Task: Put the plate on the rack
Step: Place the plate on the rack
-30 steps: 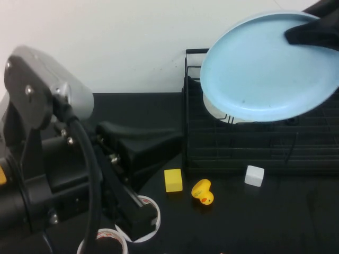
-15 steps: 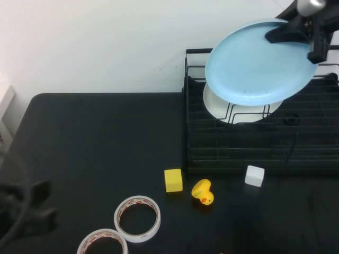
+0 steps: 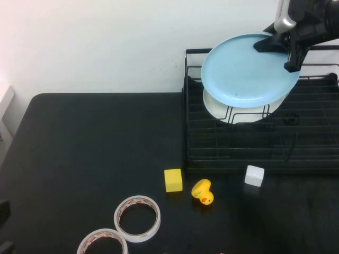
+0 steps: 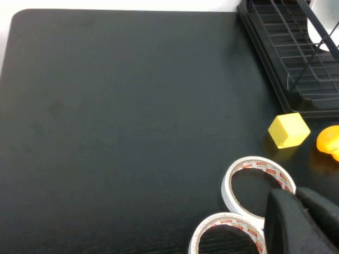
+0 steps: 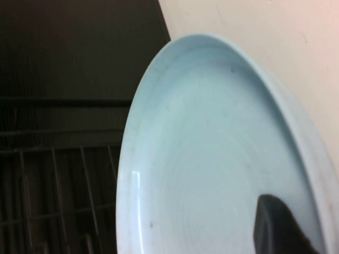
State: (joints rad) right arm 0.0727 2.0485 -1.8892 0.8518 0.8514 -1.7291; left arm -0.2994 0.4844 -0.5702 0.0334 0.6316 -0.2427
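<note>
Rack (image 3: pixel 254 143) holding white plate (image 3: pixel 238 110), right pincer (image 3: pixel 279 45) clamping blue plate (image 3: pixel 246 71) above — left pincer (image 4: pixel 296 222) unclear

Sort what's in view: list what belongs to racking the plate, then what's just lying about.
Job: blue plate, held over the rack by the right gripper at its rim.

Lying about: white plate already in the rack, yellow cube, duck, white cube, two tape rolls; left gripper above the tape rolls.
</note>
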